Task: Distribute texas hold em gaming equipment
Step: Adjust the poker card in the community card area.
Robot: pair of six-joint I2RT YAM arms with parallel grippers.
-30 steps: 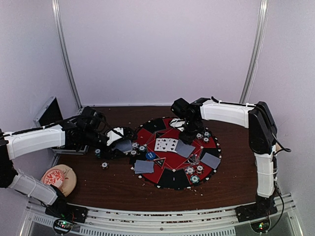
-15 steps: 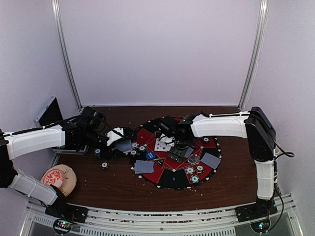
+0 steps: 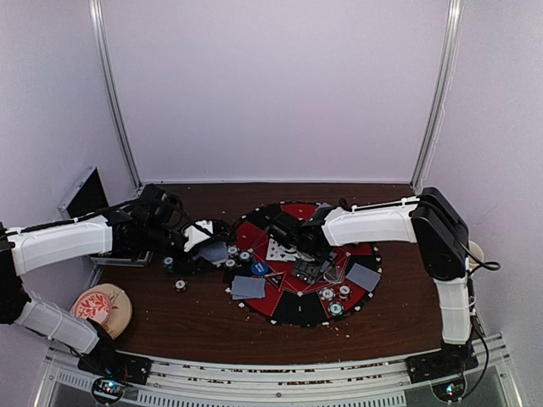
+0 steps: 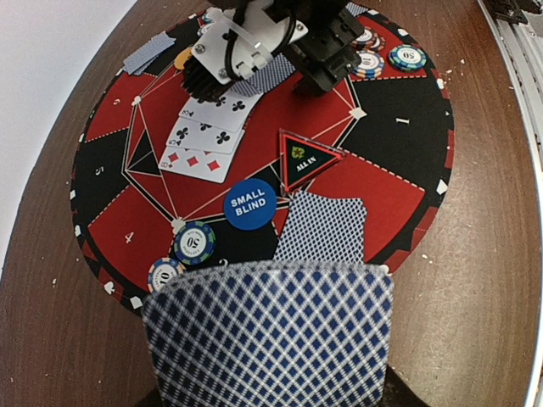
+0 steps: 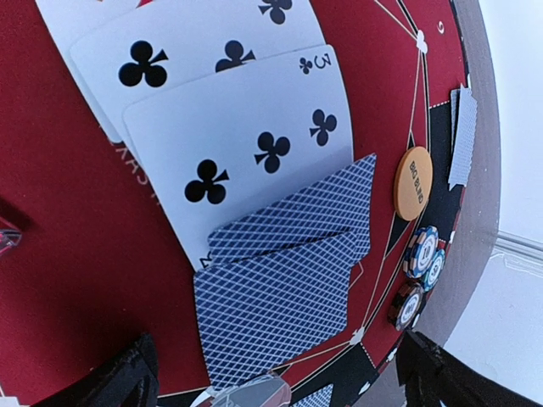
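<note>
At the mat's (image 3: 299, 310) left edge the left gripper (image 3: 204, 242) jaws pinch a blue-backed card (image 4: 267, 335); the right gripper (image 5: 271, 377) jaws gape wide mid-mat.

Right gripper (image 3: 309, 261) swung from mat (image 3: 299, 310) far rim over centre cards (image 5: 246, 144) (jaws spread wide).

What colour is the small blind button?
The small blind button is blue with white lettering, clearest in the left wrist view.
</note>
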